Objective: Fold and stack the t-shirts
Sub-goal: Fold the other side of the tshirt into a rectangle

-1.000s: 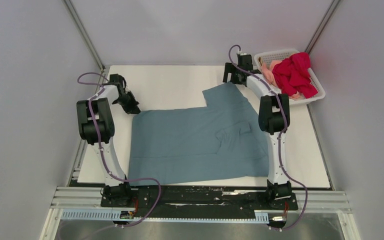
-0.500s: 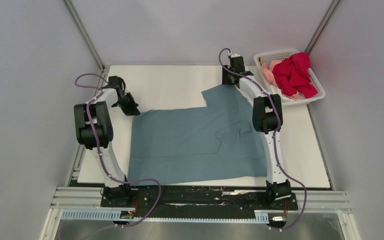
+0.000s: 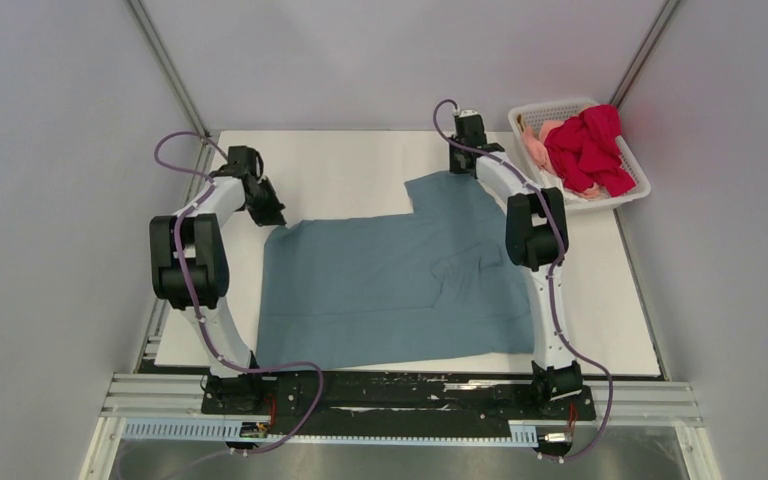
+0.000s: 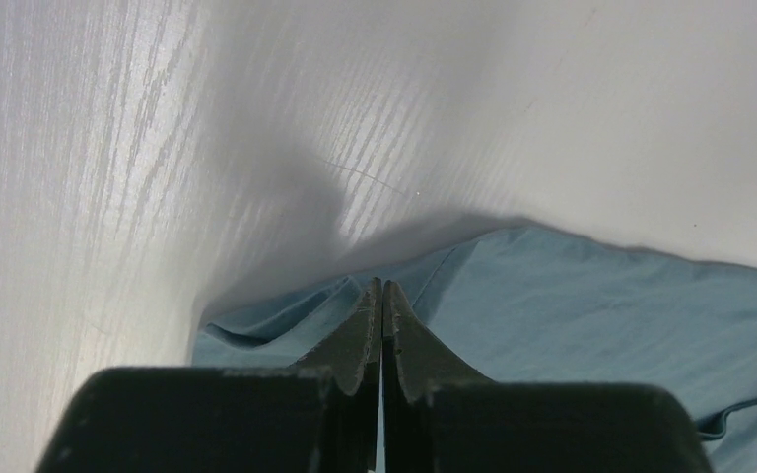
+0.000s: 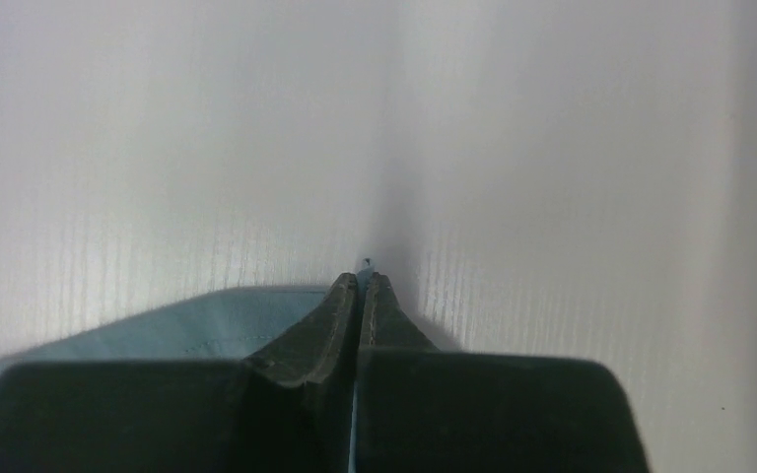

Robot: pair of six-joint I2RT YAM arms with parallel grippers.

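Observation:
A large blue-grey t-shirt (image 3: 400, 285) lies spread flat on the white table (image 3: 340, 180), one sleeve reaching toward the back. My left gripper (image 3: 271, 216) sits at the shirt's far left corner, shut on a pinched fold of the blue-grey t-shirt (image 4: 601, 315), jaws (image 4: 382, 288) pressed together. My right gripper (image 3: 462, 162) is at the tip of the back sleeve, shut on the hem of the blue-grey t-shirt (image 5: 207, 325), with a sliver of cloth poking out past the tips (image 5: 362, 282). A red t-shirt (image 3: 588, 150) and a pale pink t-shirt (image 3: 535, 146) lie crumpled in the basket.
A white lattice basket (image 3: 632, 194) stands at the back right corner of the table, close to the right arm. Grey walls enclose the table on three sides. Bare white table surface lies behind the shirt and along its right side.
My right gripper has closed from wide open onto the sleeve hem after shifting slightly left. The left gripper, still shut, has risen a little.

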